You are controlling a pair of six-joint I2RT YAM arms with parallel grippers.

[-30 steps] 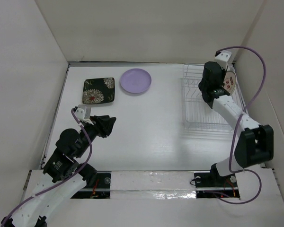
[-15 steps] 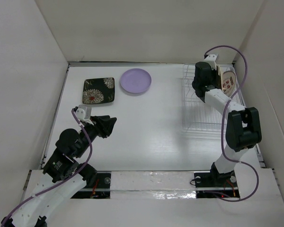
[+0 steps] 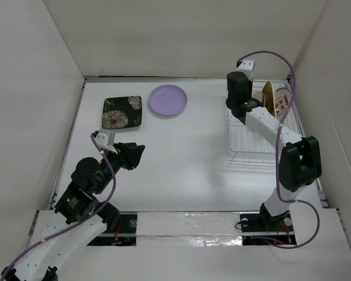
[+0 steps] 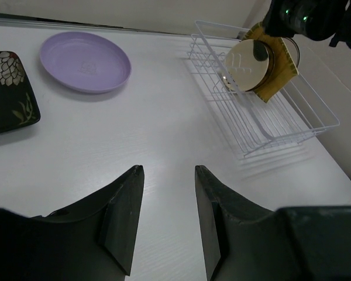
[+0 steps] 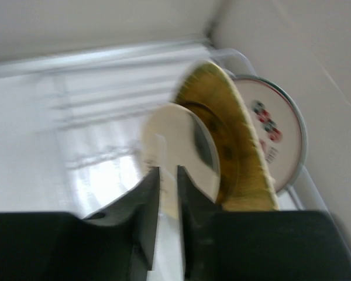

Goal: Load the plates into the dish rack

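At dish rack [image 4: 281, 126] far edge: plates [image 5: 222, 140] upright, right gripper [image 5: 167, 172] beside.

Three plates [image 5: 237, 140] upright in white rack [image 4: 269, 126]

Your left arm [image 3: 76, 202] sat folded low, well apart from the dish rack [image 3: 251, 143] and off to its left, with the elbow bent and the forearm angled up and toward the rack. The left gripper [image 3: 134, 155] hung above the surface, its two dark fingers [image 4: 120, 216] standing apart with nothing between them. Your right arm [image 3: 295, 167] rose just beside the near end of the rack, bent sharply at the elbow and reached along the rack to its far end. There the right gripper [image 5: 167, 181] hovered over the rack's far end. Its jaws were parted by only a narrow gap, and nothing showed clamped in it.
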